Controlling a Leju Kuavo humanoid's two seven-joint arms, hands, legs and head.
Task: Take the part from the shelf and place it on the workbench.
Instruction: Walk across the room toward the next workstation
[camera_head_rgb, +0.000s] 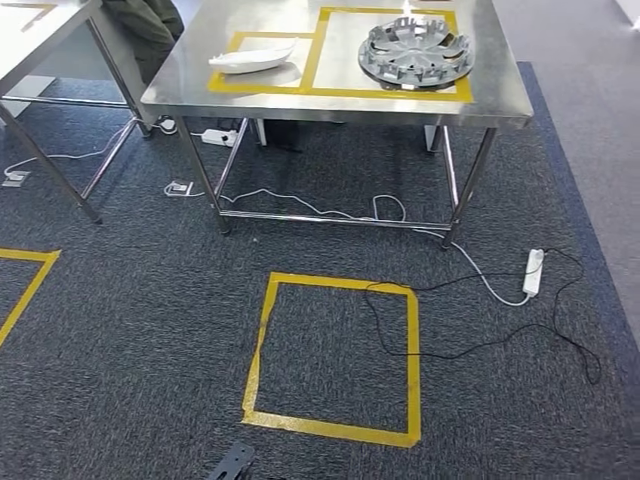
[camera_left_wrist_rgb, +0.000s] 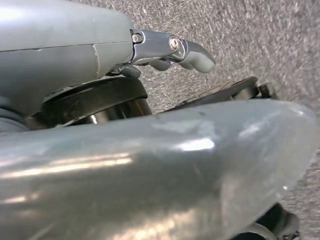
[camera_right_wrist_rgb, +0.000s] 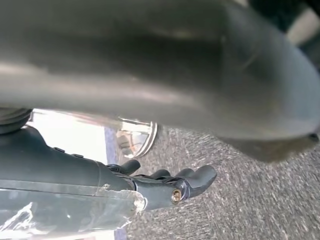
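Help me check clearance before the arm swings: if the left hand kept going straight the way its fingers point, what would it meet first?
Likely the grey carpet: nothing else lies beyond the left hand, though depth is unclear.

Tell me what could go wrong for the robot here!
1. The black cable loops over the carpet and crosses the floor square. If the robot walks there, a foot might snag it.
2. The power strip and white cable lie by the table's legs, another possible trip.
3. Both taped squares on the table already hold parts, the white part and the round part, so a new one might bump them.
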